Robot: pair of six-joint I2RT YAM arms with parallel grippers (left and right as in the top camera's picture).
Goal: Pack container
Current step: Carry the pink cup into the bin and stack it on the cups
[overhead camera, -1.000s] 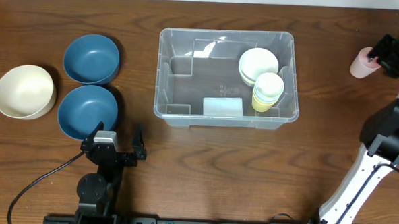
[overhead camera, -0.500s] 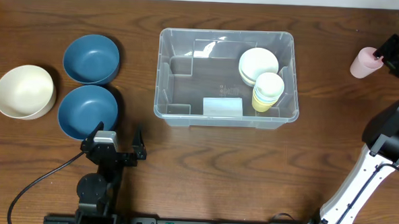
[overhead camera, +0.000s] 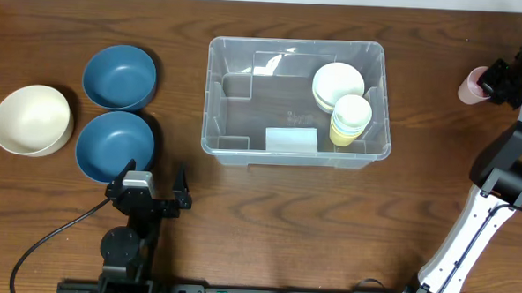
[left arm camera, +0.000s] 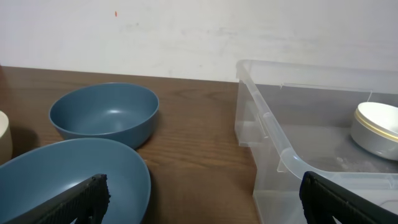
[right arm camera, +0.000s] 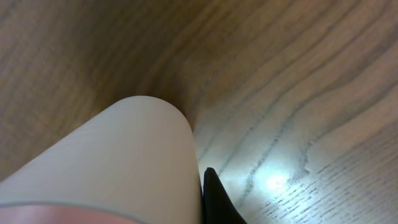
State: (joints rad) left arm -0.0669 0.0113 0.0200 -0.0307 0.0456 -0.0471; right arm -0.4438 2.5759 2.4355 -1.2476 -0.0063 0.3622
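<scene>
Container: the clear container (overhead camera: 296,43) stands in the middle of the surface (overhead camera: 267,217), nearer its far edge; upright, mouth open
Packed so far: a stack of white bowls (overhead camera: 337,82) and a stack of yellow cups (overhead camera: 350,119) sit at its right end, touching each other; the left part is bare
Left to pack, as I judge it: the pink cup (overhead camera: 469,84) by the right edge toward the far side; two blue bowls (overhead camera: 119,76) and a cream bowl (overhead camera: 31,119) by the left edge; so less than half done
Right pincer: my right pincer (overhead camera: 491,81) is pinched together on the pink cup's wall; the wrist view shows one finger (right arm camera: 214,199) against its outer side; the cup rests on the surface, not lifted
Left pincer: my left pincer (overhead camera: 154,173) hangs near the front edge, jaws wide apart, holding nothing; just in front of the nearer blue bowl
Changed since a second ago: my right pincer stood spread beside the cup then; it has since closed on it and now hides the cup's right side; bowls, container and left arm have not moved
</scene>
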